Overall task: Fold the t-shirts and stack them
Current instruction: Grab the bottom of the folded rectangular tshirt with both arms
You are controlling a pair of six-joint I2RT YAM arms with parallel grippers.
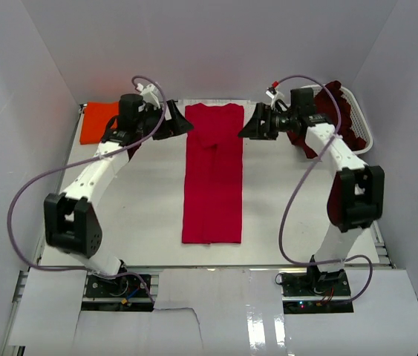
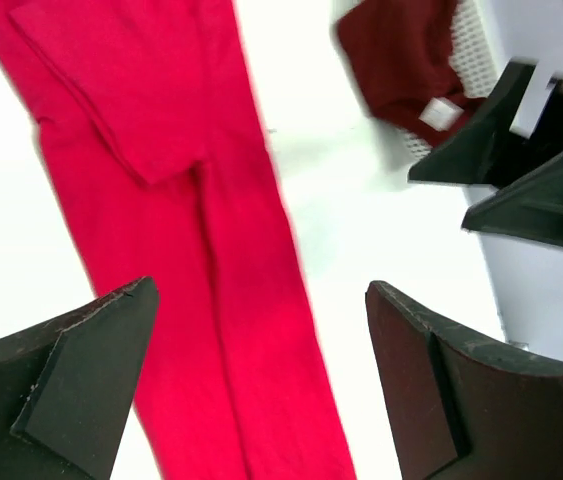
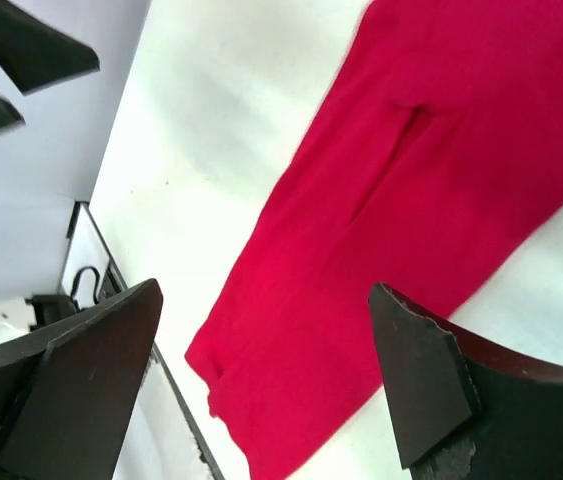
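Centrally, the crimson red t-shirt is laid flat on the white surface. It is folded lengthwise into a long narrow strip, with a sleeve turned inward over its far part. The left gripper is held just beside the strip's far left edge, and the right gripper just beside its far right edge. In both wrist views the jaws are seen spread wide apart, with nothing grasped and only cloth and surface below them. Neither gripper touches the cloth. The orange t-shirt is seen as a compact patch at the far left corner of the surface, partly hidden by the left arm. The dark maroon t-shirt is draped over the white lattice basket at the far right, and a small white tag is shown on it.
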